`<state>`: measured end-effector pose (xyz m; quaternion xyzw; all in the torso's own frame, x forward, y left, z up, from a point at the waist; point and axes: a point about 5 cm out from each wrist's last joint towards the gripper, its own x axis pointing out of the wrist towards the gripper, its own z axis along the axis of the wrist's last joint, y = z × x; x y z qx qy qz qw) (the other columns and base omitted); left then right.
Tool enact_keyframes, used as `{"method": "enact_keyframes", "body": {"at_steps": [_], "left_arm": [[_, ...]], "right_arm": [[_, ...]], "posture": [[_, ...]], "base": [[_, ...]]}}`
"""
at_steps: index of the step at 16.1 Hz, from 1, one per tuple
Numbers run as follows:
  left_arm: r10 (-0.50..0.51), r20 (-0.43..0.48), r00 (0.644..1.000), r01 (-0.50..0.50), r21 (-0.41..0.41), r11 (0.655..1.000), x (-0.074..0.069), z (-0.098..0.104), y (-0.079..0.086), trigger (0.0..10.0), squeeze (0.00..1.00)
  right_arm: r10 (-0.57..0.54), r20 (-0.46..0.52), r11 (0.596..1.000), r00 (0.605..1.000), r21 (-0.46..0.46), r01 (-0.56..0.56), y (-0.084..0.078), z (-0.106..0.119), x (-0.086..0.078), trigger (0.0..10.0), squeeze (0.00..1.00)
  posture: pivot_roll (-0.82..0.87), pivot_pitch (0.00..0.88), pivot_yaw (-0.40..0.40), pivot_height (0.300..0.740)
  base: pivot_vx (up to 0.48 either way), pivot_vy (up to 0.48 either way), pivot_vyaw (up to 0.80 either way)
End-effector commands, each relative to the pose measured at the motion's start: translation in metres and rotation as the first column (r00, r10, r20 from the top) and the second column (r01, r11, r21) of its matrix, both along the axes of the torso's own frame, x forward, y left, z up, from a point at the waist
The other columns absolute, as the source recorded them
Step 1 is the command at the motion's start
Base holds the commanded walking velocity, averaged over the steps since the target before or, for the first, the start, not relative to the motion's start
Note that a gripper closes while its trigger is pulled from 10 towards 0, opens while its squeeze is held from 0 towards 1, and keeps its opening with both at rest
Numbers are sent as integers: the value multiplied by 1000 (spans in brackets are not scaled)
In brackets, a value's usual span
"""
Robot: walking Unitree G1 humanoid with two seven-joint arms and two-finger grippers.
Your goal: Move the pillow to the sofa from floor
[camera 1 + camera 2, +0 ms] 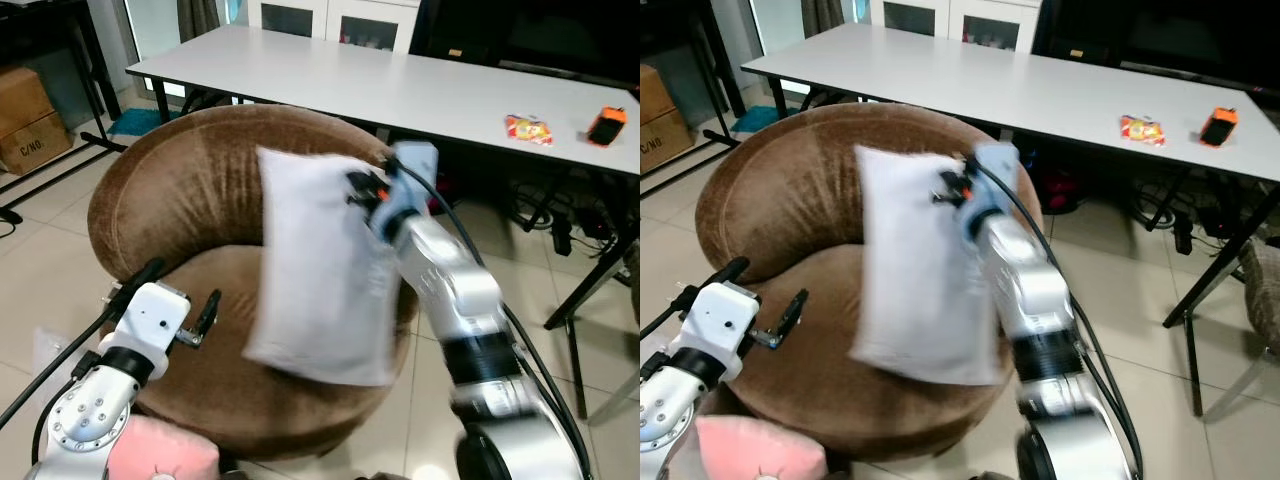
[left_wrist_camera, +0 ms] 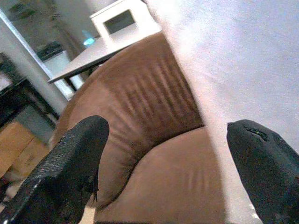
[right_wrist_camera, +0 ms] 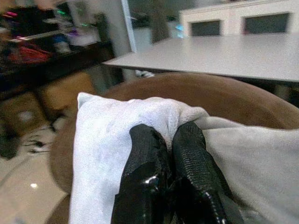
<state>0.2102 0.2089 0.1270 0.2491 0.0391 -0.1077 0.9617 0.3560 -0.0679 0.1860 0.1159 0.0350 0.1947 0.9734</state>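
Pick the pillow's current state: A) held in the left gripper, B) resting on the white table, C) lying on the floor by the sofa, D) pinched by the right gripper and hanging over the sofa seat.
D: the right gripper is shut on an upper edge of the white pillow, which hangs over the brown sofa seat, while the left gripper is open and apart from it.

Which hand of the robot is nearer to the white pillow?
Right. The right hand is shut on the white pillow at its upper edge; the left hand is open beside it, over the brown sofa.
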Motion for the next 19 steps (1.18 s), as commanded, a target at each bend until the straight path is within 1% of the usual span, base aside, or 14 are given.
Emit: {"method": "enact_keyframes", "body": {"at_steps": [1, 3, 4, 6, 8, 9, 10, 11, 12, 13, 15, 16, 19], "left_arm": [[-15, 0, 1000, 15, -2, 1000, -2, 4, -1, 10000, 0], [-28, -12, 1000, 28, 0, 1000, -3, 6, 1, 10000, 0], [-29, -12, 1000, 29, 0, 1000, -3, 6, 1, 10000, 0], [-29, -13, 999, 29, -8, 1000, -7, 8, 1, 10000, 0], [24, 15, 1000, -23, -48, 999, -6, 12, 0, 10000, 0], [48, 29, 998, -46, -57, 997, -4, 13, 0, 10000, 0], [101, 60, 993, -96, -80, 992, -1, 15, 0, 10000, 0], [184, 103, 977, -167, -155, 974, 4, 20, 1, 10000, 0], [239, 105, 965, -213, -207, 955, 7, 20, 3, 10000, 0], [267, 96, 959, -239, -235, 942, 8, 19, 4, 10000, 0], [285, 96, 954, -251, -266, 931, 9, 18, 4, 10000, 0], [284, 101, 953, -251, -258, 933, 9, 17, 2, 10000, 0], [294, 110, 949, -260, -252, 932, 9, 15, -2, 10000, 0]], "right_arm": [[9, 41, 999, 999, 31, -11, 6, 12, 8, 10000, 0], [18, 7, 999, 1000, 32, -19, 16, 9, 18, 10000, 0], [19, 7, 999, 1000, 32, -19, 16, 9, 18, 10000, 0], [18, 2, 1000, 1000, 20, -18, 23, 9, 21, 10000, 0], [32, 12, 998, 999, 60, -33, 21, 8, 18, 10000, 0], [27, 14, 996, 1000, 82, -28, 17, 6, 16, 10000, 0], [4, 29, 994, 1000, 105, -7, 5, 3, 10, 10000, 0], [-40, 44, 994, 998, 102, 36, -16, -4, -1, 10000, 0], [-46, 56, 997, 997, 68, 43, -27, -8, -9, 10000, 0], [-46, 74, 999, 996, 9, 46, -35, -10, -16, 10000, 0], [-52, 89, 998, 995, -42, 56, -41, -12, -23, 10000, 0], [-68, 95, 996, 993, -54, 73, -46, -12, -30, 10000, 0], [-129, 62, 991, 990, -30, 131, -55, -16, -36, 10000, 0]], "posture": [[84, 0, -55, 740], [90, 0, -57, 740], [90, 0, -57, 740], [111, 0, -66, 740], [112, 0, -69, 740], [109, 0, -70, 740], [105, 0, -69, 740], [87, 0, -60, 740], [75, 0, -55, 740], [65, 0, -53, 740], [56, 0, -51, 740], [54, 0, -54, 740], [73, 0, -78, 740]], "base": [[0, 0, 0], [0, 0, 0], [0, 0, 0], [0, 0, 0], [0, 0, 0], [0, 0, 0], [0, 0, 0], [0, 0, 0], [0, 0, 0], [0, 0, 0], [0, 0, 0], [0, 0, 0], [0, -480, 0]]}}
